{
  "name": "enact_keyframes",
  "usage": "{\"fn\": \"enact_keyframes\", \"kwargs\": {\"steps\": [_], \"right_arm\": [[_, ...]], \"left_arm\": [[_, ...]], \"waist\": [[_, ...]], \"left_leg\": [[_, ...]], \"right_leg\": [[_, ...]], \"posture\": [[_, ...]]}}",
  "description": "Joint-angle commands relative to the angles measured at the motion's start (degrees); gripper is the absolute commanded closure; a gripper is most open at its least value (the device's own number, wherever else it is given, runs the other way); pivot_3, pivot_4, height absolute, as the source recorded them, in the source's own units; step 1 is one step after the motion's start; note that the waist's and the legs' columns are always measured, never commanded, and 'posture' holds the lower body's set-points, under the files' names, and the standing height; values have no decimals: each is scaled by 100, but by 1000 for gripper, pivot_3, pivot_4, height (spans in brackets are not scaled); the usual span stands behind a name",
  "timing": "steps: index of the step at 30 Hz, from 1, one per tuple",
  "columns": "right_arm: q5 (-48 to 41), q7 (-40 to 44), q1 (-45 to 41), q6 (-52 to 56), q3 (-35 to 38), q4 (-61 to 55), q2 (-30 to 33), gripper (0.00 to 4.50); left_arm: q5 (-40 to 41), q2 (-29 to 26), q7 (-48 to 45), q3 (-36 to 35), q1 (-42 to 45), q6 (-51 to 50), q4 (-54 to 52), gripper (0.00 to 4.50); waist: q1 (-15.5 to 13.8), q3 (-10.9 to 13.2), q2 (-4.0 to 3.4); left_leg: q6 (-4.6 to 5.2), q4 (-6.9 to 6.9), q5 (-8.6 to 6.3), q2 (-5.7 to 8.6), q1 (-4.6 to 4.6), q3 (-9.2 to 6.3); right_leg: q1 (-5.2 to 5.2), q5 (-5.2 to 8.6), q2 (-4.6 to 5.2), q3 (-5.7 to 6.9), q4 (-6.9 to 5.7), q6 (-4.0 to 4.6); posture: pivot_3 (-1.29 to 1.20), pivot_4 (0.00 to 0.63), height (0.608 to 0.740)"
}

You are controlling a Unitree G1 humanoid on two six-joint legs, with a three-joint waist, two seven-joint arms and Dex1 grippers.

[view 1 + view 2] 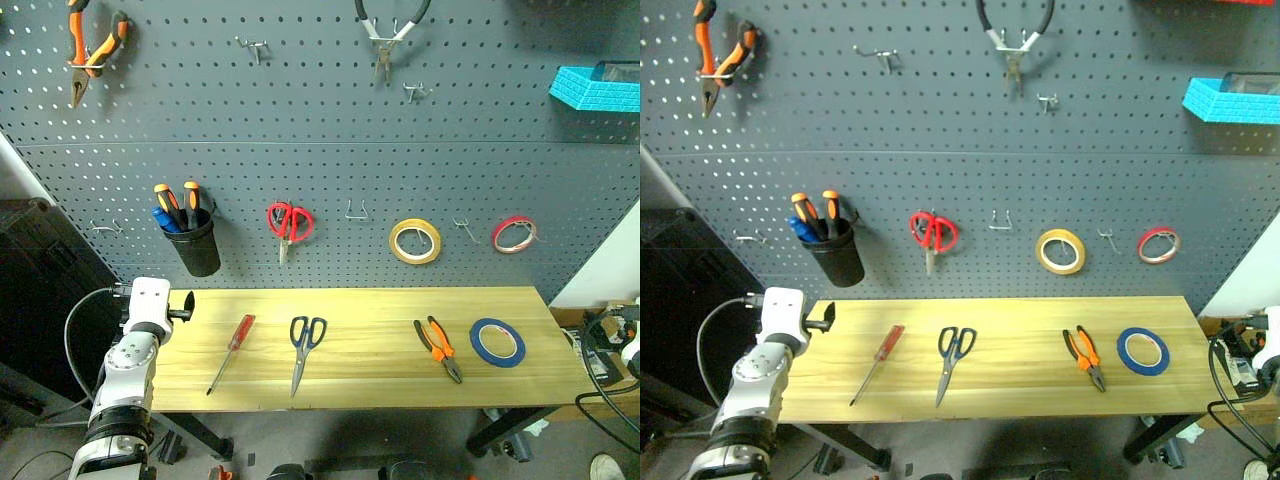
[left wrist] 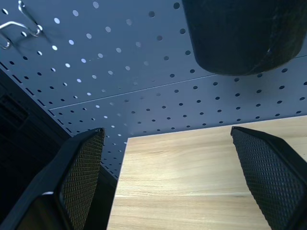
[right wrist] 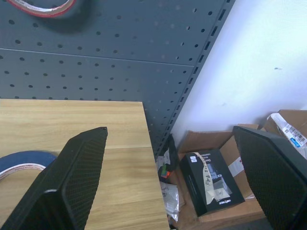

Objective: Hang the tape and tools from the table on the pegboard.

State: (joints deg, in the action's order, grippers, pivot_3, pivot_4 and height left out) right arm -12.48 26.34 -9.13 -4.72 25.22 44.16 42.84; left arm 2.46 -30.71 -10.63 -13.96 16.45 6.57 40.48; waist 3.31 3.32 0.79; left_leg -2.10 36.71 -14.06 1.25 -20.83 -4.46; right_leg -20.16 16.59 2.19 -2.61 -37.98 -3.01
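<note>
On the light wood table (image 1: 370, 305) lie, from left to right, the red-handled screwdriver (image 1: 232, 352), the dark-handled scissors (image 1: 303, 345), the orange-and-black pliers (image 1: 438, 349) and the blue tape (image 1: 497, 342). Behind the table rises the dark grey pegboard (image 1: 300, 170). My left gripper (image 2: 165, 139) hovers open and empty at the table's left end, left of the screwdriver. Off the table's right end, my right gripper (image 3: 170, 134) is open and empty too, with the blue tape (image 3: 24, 160) beside its left finger.
Hung on the board are a black cup of screwdrivers (image 1: 197, 245), red scissors (image 1: 289, 222), yellow tape (image 1: 414, 241), red tape (image 1: 513, 234), pliers (image 1: 92, 50) and a teal bin (image 1: 597, 88). Bare hooks (image 1: 357, 210) stand between them. Boxes (image 3: 216, 182) lie on the floor at right.
</note>
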Motion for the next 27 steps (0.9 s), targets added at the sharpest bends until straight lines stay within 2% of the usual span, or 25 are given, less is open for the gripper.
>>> {"fn": "enact_keyframes", "kwargs": {"steps": [1, 6, 8, 14, 19, 23, 25, 26, 27], "right_arm": [[-29, 46, -12, -152, 34, -166, 28, 0], [-10, 57, -22, -139, -17, -240, -17, 0], [-11, 81, 7, -109, -61, -332, -56, 0], [-69, 273, 352, 269, -343, -1339, -327, 0], [-132, 240, 789, 1611, -696, -2780, -551, 0], [-31, 270, 1002, 2400, -1066, -3738, -598, 0], [-38, 237, 1028, 2690, -1116, -3930, -610, 0], [-77, 313, 954, 2890, -1199, -3940, -607, 0], [-102, 371, 898, 3037, -1257, -3947, -604, 0]], "left_arm": [[-77, -145, 95, -47, 18, 181, -99, 37], [-105, -142, 325, -96, -43, -29, -135, 37], [187, -36, 275, -262, -45, -333, -253, 37], [706, 331, 220, -358, -94, -1489, -1709, 37], [-287, 237, 425, 386, -428, -1640, -2613, 37], [-317, 57, -680, 1137, -813, -1786, -3484, 37], [-60, 28, -1121, 1243, -887, -2171, -3832, 37], [98, -47, -1603, 1503, -920, -2217, -4234, 37], [200, -98, -1958, 1689, -941, -2255, -4533, 37]], "waist": [[-5, 0, 0], [-3, 0, -1], [-2, 0, -1], [-18, -1, 3], [-38, -13, -16], [-21, 27, -16], [-17, 61, -13], [-17, 100, -7], [-14, 149, 0]], "left_leg": [[0, 0, 0, 0, 0, 0], [0, 0, 0, -1, 1, -1], [0, 0, 0, -1, 1, -3], [0, 2, 0, -2, -5, -17], [-3, 1, -2, -1, -3, -19], [-6, -1, -6, -2, -2, -16], [-6, 0, -6, -4, -2, -12], [-6, 1, -6, -4, -1, -12], [-6, 3, -6, -6, -1, -12]], "right_leg": [[0, 0, 0, 0, 0, 0], [0, 0, 1, -1, 0, 0], [0, 0, 1, -1, -1, 0], [-1, 0, 2, 2, -1, -1], [-1, -1, 3, -5, -1, -1], [-4, 3, 2, -9, 0, -2], [-4, 3, 1, -9, 0, -2], [-3, 3, 0, -8, 0, -2], [-4, 5, 0, -6, -1, 0]], "posture": [[-46, 0, 740], [-41, 0, 740], [-41, 0, 740], [-43, 0, 740], [-63, 0, 740], [-74, 47, 740], [-78, 58, 740], [-86, 89, 740], [-86, 89, 740]]}}
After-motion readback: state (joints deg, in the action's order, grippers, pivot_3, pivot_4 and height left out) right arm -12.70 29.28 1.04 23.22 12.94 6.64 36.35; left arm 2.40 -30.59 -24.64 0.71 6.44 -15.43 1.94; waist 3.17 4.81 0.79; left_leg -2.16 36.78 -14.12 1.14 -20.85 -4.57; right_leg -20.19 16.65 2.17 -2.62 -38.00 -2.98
